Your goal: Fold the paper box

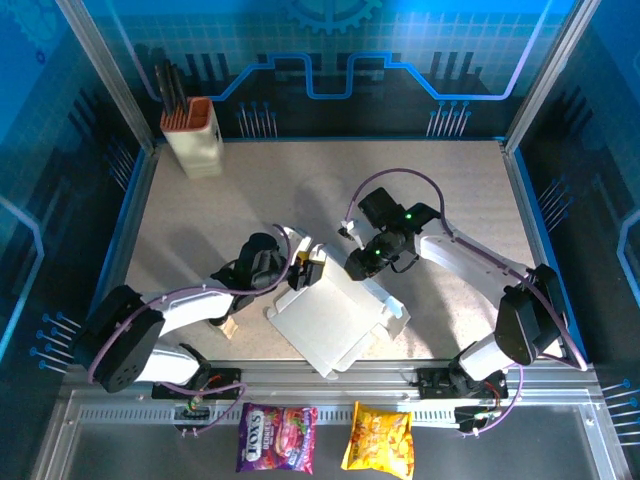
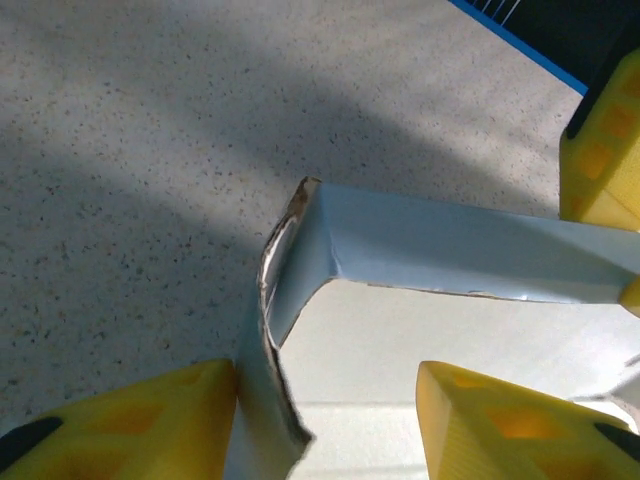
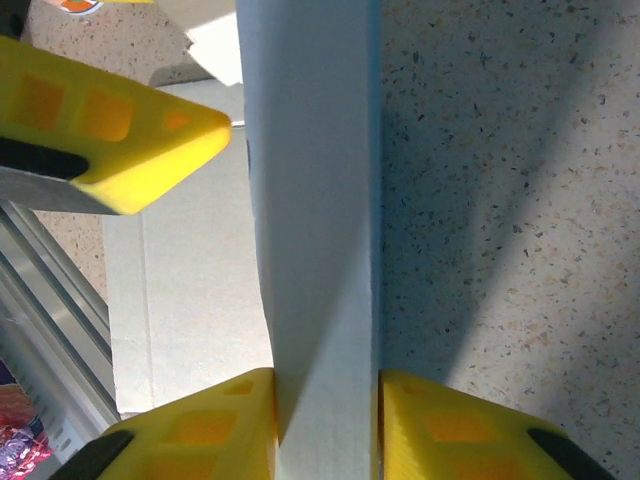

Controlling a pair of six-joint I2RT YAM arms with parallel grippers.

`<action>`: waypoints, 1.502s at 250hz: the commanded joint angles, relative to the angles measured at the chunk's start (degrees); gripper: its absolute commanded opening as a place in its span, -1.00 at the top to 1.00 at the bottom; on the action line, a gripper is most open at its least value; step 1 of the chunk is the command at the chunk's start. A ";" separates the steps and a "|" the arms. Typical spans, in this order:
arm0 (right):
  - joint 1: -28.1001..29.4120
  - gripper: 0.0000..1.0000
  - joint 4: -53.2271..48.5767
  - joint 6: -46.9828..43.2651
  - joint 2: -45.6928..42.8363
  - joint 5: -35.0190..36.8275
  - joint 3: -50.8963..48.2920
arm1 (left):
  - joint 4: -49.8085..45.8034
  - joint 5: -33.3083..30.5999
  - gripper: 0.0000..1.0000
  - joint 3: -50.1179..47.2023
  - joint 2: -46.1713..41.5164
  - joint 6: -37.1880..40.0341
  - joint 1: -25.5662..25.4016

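The paper box is a white-grey cardboard sheet lying between the two arms, with its far walls folded up. My right gripper is closing on the raised far wall, a yellow finger at each face; it sits at the box's far edge. My left gripper stands open over the box's far left corner. A bent corner flap leans against its left finger, while the right finger hovers over the flat panel.
A tall cream holder with an orange top stands at the back left. Two snack bags, purple and yellow, lie in front of the metal rail. Bare speckled tabletop spreads behind the box.
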 commanded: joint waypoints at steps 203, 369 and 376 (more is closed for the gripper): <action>2.17 0.49 0.96 1.60 -0.56 -0.02 -0.23 | 26.31 -2.98 0.07 -2.02 13.84 8.10 -1.37; 1.83 0.35 -1.21 2.93 -2.69 4.15 3.89 | 32.10 -2.13 0.90 -1.36 17.75 10.56 -0.74; 1.67 0.34 -1.40 2.93 -2.98 4.35 4.23 | 32.46 -1.90 0.90 -1.33 17.85 10.50 -0.62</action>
